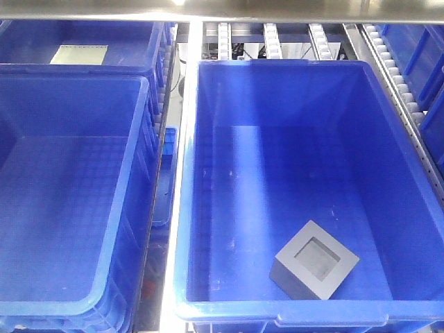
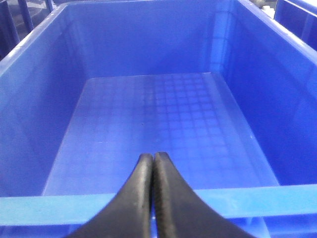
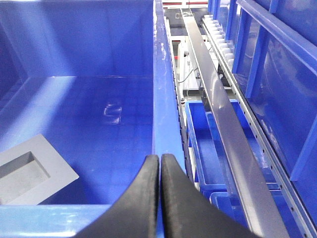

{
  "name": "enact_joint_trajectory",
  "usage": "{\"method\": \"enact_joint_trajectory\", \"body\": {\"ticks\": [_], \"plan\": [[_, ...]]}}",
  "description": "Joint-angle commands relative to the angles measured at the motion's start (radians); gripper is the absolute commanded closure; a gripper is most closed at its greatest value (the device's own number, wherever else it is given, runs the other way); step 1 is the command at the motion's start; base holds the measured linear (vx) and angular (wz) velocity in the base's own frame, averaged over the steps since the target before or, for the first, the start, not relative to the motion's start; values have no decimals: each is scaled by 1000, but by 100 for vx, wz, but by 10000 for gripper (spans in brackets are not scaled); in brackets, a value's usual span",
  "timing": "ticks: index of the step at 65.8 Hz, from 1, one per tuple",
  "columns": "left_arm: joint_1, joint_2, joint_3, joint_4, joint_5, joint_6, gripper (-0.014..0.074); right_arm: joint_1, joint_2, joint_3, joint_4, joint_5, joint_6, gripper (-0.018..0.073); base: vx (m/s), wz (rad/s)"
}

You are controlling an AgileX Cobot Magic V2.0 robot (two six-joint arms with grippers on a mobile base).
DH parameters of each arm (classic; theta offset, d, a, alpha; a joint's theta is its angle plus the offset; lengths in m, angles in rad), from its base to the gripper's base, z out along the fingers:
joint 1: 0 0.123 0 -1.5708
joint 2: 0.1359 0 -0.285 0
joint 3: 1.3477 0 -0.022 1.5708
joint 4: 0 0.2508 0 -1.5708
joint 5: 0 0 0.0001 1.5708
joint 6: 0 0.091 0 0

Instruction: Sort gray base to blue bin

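The gray base (image 1: pixel 316 262) lies on the floor of the blue bin (image 1: pixel 277 311), near its front right, hollow face up. It also shows at the lower left of the right wrist view (image 3: pixel 29 171). My right gripper (image 3: pixel 160 157) is shut and empty, above the bin's front right corner by its right rim (image 3: pixel 163 99), apart from the base. My left gripper (image 2: pixel 154 156) is shut and empty above the near rim of the grid-floored blue crate (image 2: pixel 59 203). Neither gripper shows in the front view.
The grid-floored crate (image 1: pixel 132 173) stands left of the blue bin. A further blue crate holding a pale plate (image 1: pixel 81 54) is at the back left. Roller rails (image 1: pixel 272 40) run behind. A metal rail (image 3: pixel 218 109) and small blue bins (image 3: pixel 208 144) lie to the right.
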Motion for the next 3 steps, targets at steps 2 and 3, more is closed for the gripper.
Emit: {"method": "enact_joint_trajectory", "body": {"ticks": [2,3], "plan": [[2,-12,-20,-10,-43,-2,603,-3,18,1,-5,-65,-12,564,0,0],[2,-12,-20,-10,-43,-2,603,-3,18,1,-5,-65,-12,564,0,0]]}}
